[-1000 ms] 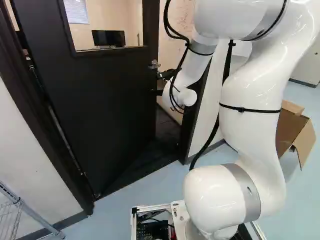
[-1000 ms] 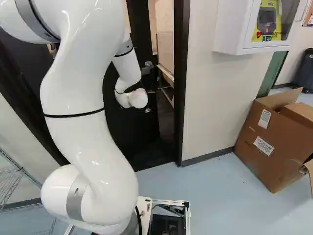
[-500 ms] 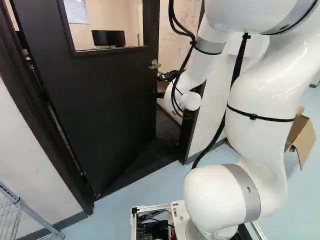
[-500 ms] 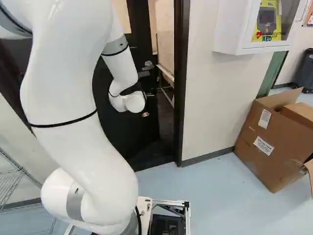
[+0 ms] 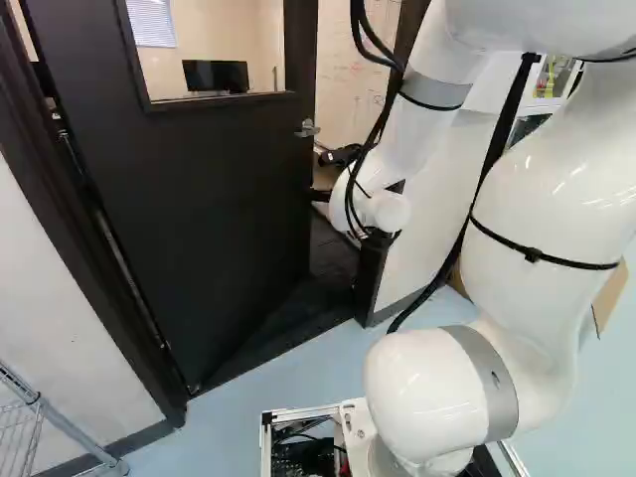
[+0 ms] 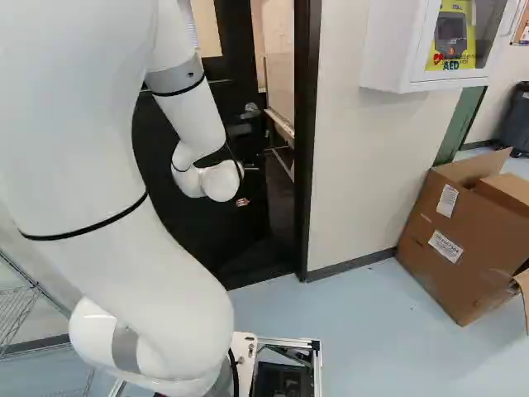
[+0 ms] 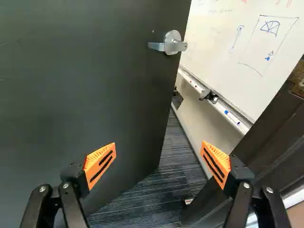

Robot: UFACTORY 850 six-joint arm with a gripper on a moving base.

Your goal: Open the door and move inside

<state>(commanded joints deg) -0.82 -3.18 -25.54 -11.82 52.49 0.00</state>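
Probably office or lab, whiteboard [image 7: 237, 38], monitor [image 5: 216, 77], wall-mounted AED cabinet [image 6: 388, 50]

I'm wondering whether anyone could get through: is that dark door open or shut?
The door is partly open: its free edge stands off the frame, with whiteboard and carpet showing through the gap.

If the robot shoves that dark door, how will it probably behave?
The door looks like one rigid slab, so it should swing whole, without flexing. It stands ajar from the frame, so it probably isn't latched. Its broad panel suggests some weight.
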